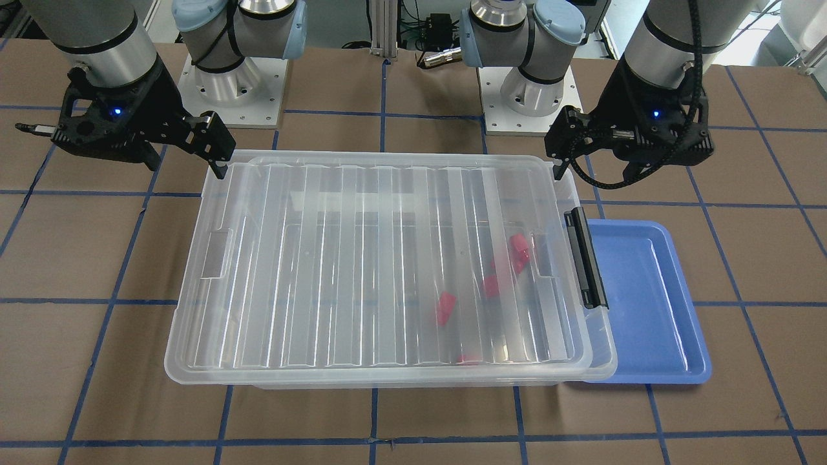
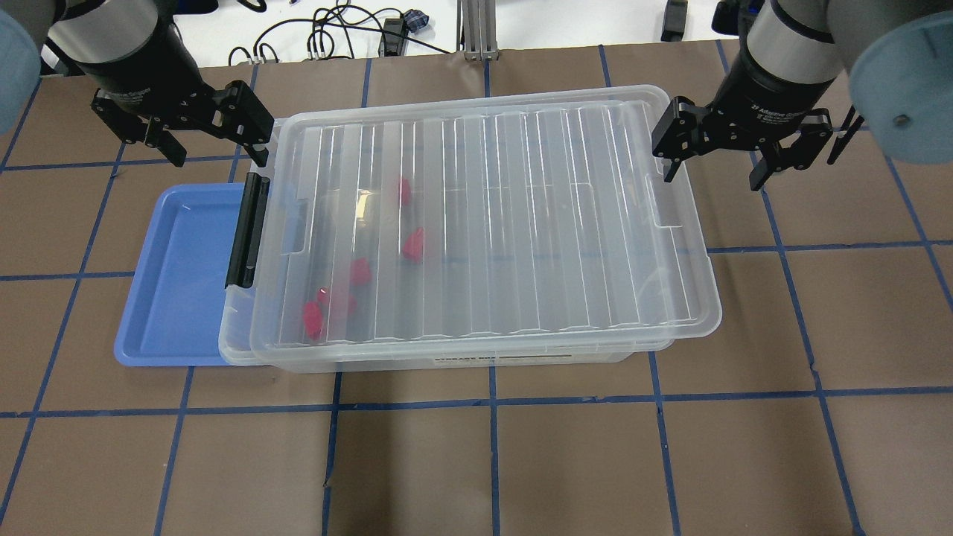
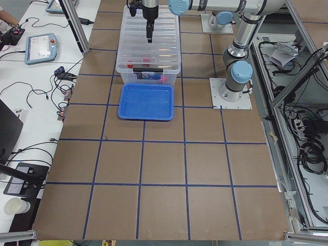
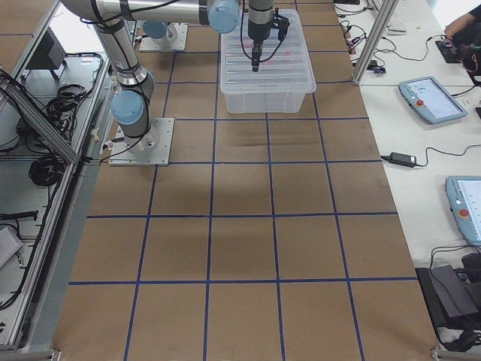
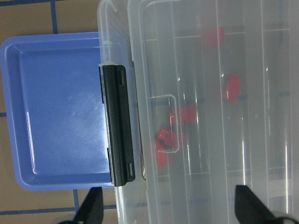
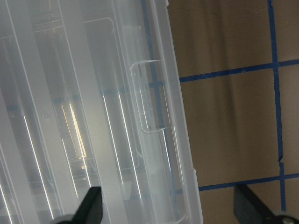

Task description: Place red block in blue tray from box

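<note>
overhead exterior: box (image 2: 521, 223) on brown table (image 2: 744, 461).

The red pieces (image 2: 413, 243) in the box (image 2: 461, 357) look blurry through the ribbed lid (image 2: 521, 223). Their shapes are too fuzzy to tell which is which. One long side of the tray (image 2: 179, 275) is hidden under the box's edge. In the wrist views, the left gripper (image 5: 170, 207) and right gripper (image 6: 170, 205) show only dark fingertips, cut off at the bottom. In the right side view the box hides the tray.
</note>
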Available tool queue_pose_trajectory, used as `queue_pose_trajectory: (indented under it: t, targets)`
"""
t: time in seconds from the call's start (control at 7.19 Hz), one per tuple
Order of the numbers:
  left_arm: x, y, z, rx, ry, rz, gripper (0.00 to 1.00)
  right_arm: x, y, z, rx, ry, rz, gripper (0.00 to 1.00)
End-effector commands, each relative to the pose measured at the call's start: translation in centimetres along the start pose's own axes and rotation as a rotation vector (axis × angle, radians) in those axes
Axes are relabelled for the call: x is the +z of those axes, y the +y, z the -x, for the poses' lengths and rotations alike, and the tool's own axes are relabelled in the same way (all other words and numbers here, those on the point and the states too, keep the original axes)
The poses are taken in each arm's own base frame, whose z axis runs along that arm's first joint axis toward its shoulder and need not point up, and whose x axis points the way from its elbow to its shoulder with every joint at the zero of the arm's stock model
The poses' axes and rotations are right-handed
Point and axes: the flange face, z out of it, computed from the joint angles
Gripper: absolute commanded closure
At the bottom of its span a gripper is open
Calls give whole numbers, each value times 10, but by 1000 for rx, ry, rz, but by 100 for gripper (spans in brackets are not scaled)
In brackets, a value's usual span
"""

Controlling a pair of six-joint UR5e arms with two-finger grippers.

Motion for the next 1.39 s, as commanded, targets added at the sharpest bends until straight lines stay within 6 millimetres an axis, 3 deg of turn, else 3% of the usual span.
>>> queue_pose_trajectory:
  t: [0.0,0.56,0.83,1.25]
  targets:
    - [0,0,0,0,-2,-1,0,1,0,0,0,-1,2,0]
    - [-1,1,0,0,-3,-2,0,7,1,-2,4,3,44,0]
    - [-1,3,0,0,-2,-4,0,12,-8,-13,27,4,45,0]
    - [-1,3,-1,0,2,-4,0,91,-76,-47,109,1,136,0]
